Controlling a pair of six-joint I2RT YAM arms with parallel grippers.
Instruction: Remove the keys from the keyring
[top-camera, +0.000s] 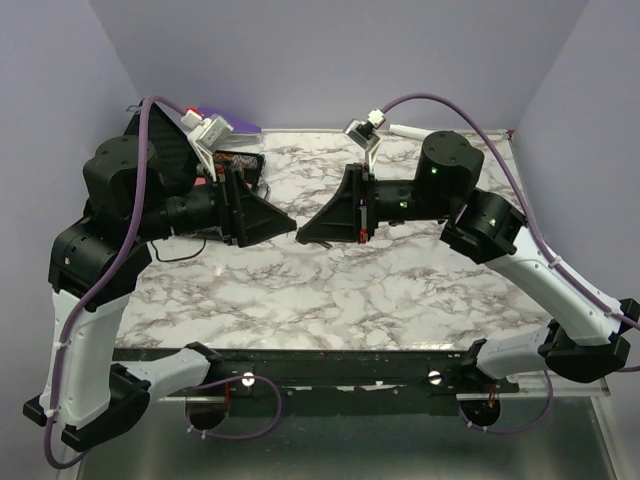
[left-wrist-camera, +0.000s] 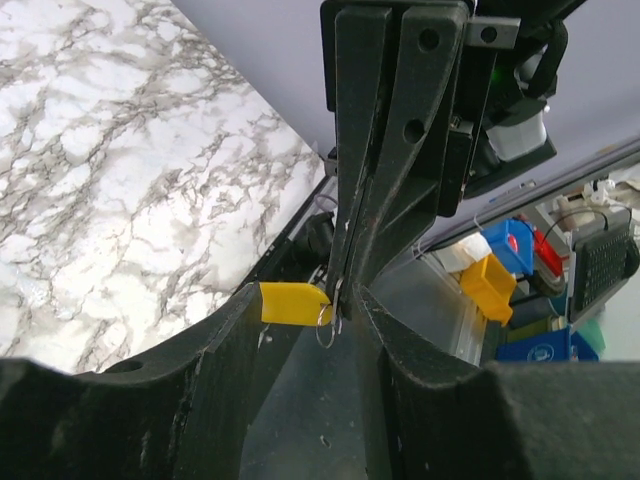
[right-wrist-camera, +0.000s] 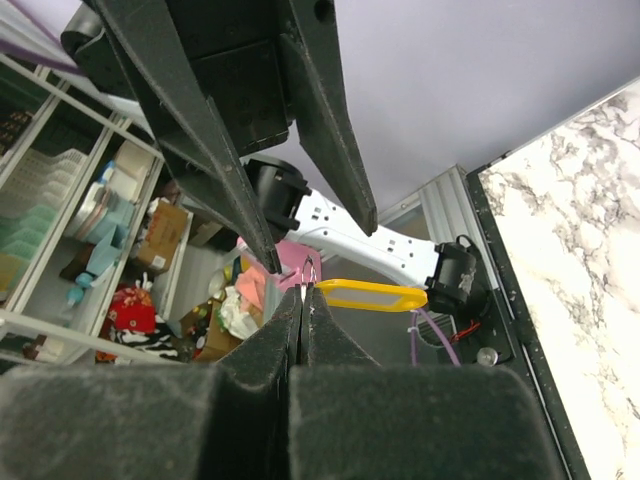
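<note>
Both grippers meet tip to tip above the middle of the marble table (top-camera: 330, 290). My right gripper (right-wrist-camera: 303, 292) is shut on a thin metal keyring (right-wrist-camera: 311, 270), which sticks out just past its tips. The keys show as one flat yellow piece (right-wrist-camera: 378, 295) hanging from the ring. In the left wrist view the yellow piece (left-wrist-camera: 290, 303) and the ring (left-wrist-camera: 327, 325) lie between the fingers of my left gripper (left-wrist-camera: 306, 300), which is open. The yellow piece's free end is at the left finger. In the top view the left gripper (top-camera: 285, 226) and right gripper (top-camera: 305, 234) nearly touch.
A purple item (top-camera: 228, 120) and a dark object (top-camera: 243, 165) lie at the table's back left. A white cylinder with a grey tip (top-camera: 405, 130) lies at the back right. Coloured bins (left-wrist-camera: 500, 265) stand beyond the table edge.
</note>
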